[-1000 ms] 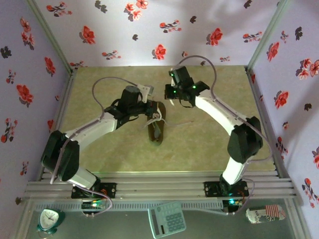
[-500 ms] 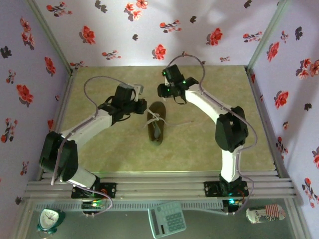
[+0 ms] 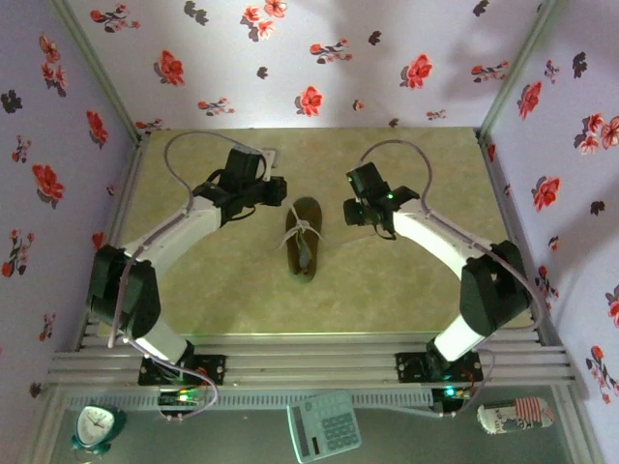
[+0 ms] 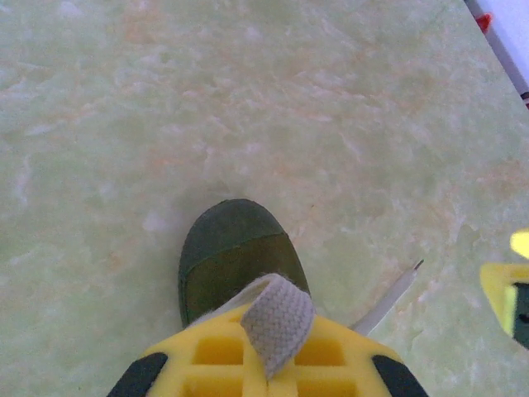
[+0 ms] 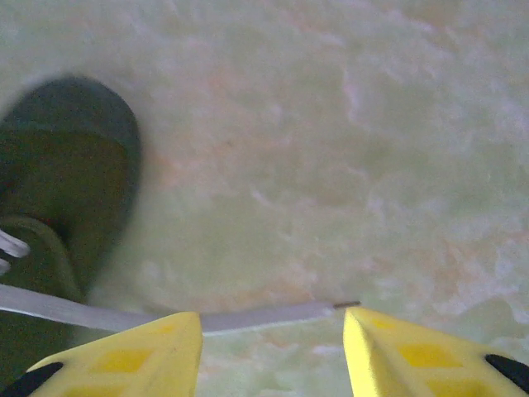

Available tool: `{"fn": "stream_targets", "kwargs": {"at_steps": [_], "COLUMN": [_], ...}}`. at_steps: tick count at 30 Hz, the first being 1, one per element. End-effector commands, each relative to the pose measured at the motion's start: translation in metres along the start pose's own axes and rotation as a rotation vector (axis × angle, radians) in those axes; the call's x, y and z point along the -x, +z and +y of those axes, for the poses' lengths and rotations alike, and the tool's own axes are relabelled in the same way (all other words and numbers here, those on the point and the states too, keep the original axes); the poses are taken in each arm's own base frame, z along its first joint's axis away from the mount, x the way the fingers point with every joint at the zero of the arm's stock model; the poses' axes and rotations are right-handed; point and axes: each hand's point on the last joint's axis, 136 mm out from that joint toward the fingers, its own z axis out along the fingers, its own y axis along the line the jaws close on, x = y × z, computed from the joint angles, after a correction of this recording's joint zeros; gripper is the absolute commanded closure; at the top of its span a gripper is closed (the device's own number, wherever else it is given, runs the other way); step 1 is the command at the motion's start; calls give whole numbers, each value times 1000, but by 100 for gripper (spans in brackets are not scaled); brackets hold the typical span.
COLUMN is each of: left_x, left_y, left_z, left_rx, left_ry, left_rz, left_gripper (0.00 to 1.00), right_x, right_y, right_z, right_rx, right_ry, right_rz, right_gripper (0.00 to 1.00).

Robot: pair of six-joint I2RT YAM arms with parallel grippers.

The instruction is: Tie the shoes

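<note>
Small olive-green low-top sneaker (image 3: 304,244) with a dark inside lies mid-table on the pale green marbled tabletop (image 3: 406,280). Toe points to the far wall and the heel opening points toward my bases. It sits between my two grippers. Long white laces (image 3: 304,230) bunch across the middle of the upper; from above I cannot tell whether they are knotted. My left gripper (image 4: 273,337) sits just beside the toe, on its left. Its yellow fingers are closed together and pinch a flat pale woven lace strand (image 4: 277,318), whose bend stands up over the fingertips. In the left wrist view the rounded toe cap lies just beyond those tips. A second lace end (image 4: 387,299), thin with a dark tip, runs out to the right from beside the fingers. My right gripper (image 5: 271,318) is to the right of the sneaker, near it but apart. Its yellow fingers are partly open and grip nothing. The second lace end crosses the gap between them, its tip reaching the inner corner of the right-hand finger. Whether it touches there, I cannot tell.
</note>
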Motion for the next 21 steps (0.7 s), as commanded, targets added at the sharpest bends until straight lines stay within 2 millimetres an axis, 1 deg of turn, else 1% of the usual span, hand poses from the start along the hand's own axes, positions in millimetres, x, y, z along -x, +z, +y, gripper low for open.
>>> {"fn": "stream_targets", "kwargs": {"at_steps": [1,2,4,6,8,10,15,21], "left_x": [9,10,13,14,16,16,16,18], "left_y": [2,3,3,3,4,6,7,5], "left_z": [3,4,3,2,0,-1,-3,-4], "left_rx": [18,20,16,12,7,1,-9,-11], "left_ry": [21,16,12,11,12,13,30,50], "left_rz": [5,7,5,2,1,4,12,15], "left_gripper": [100,100,100,100,100,100,100,100], "right_x": [-15,-16,-16,-22,-34,-42,-44,-56], "right_y": [13,15,18,25,33,42,57,72], "right_z": [-26,-33,-45,-45,-40,-32,-12,-6], "right_rx": [-101,-138,-227,-256,-276,-297,-294,-330], "right_ry": [-35,14,148,315,475,600,742,816], "right_rz": [134,168,170,162,158,124,85,105], "right_gripper": [49,50,56,58,64,64,60,58]}}
